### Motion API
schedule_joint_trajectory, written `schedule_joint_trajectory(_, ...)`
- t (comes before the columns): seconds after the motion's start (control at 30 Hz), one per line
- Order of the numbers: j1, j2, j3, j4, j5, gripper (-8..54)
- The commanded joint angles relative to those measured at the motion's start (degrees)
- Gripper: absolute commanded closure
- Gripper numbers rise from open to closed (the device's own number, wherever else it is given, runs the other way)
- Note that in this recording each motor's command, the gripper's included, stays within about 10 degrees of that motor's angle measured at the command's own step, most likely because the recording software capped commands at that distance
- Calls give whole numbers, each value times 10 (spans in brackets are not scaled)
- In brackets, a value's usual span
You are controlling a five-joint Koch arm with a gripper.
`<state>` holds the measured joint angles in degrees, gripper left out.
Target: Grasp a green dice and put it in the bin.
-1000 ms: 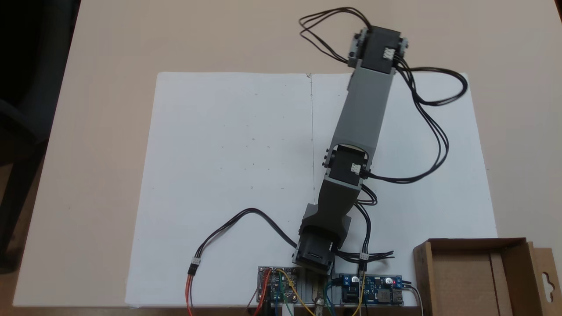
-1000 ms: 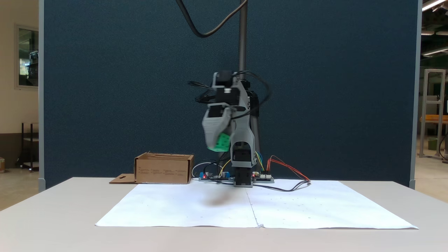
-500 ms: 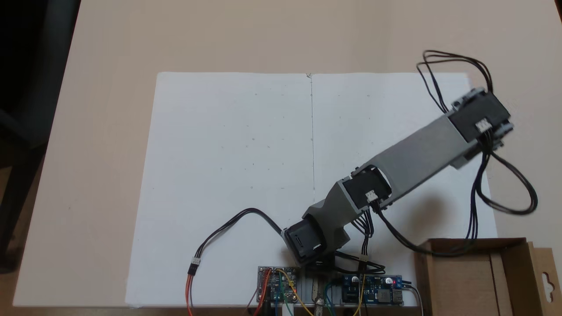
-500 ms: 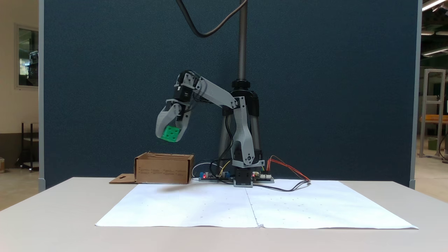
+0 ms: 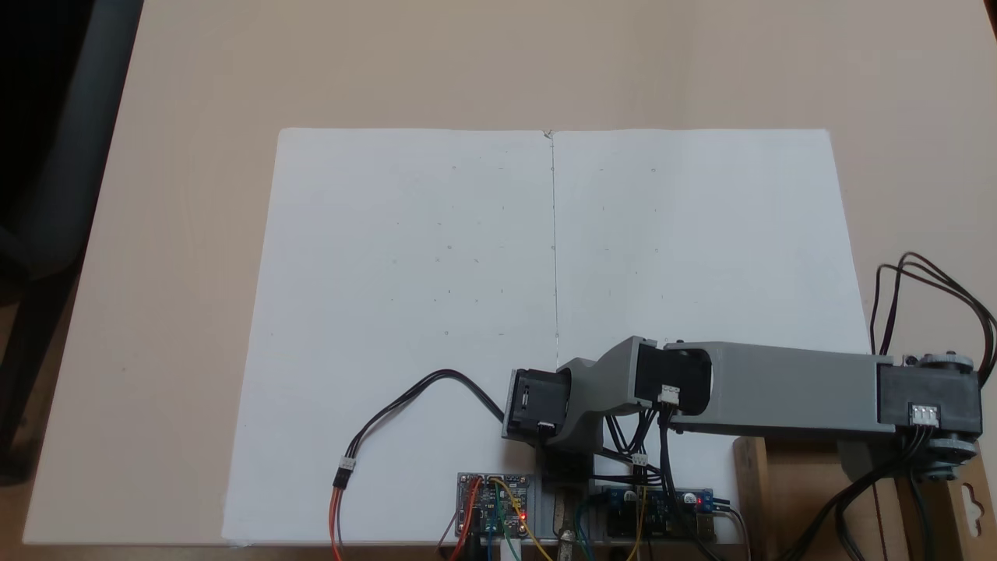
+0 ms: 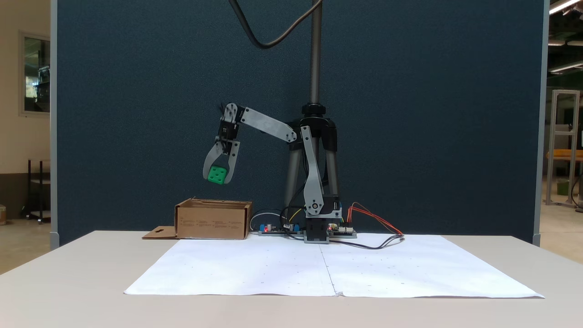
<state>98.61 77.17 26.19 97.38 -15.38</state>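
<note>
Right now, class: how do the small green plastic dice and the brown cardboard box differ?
The green plastic dice is small and bright, while the brown cardboard box is far larger and dull. The dice hangs in the air, clamped in the gripper; the box rests on the table. Both have flat sides.

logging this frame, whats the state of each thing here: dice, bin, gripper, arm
green dice: held off the table, above the bin
bin: open-topped, on the table, side flap folded out
gripper: shut on the green dice, pointing down
arm: stretched out over the bin
</note>
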Motion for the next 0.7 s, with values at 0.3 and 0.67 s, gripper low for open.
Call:
schedule_joint_trajectory(0.3,34,-40,-11,12,-69,223)
schedule_joint_trajectory(0.67,28,-47,-7,9,-69,9)
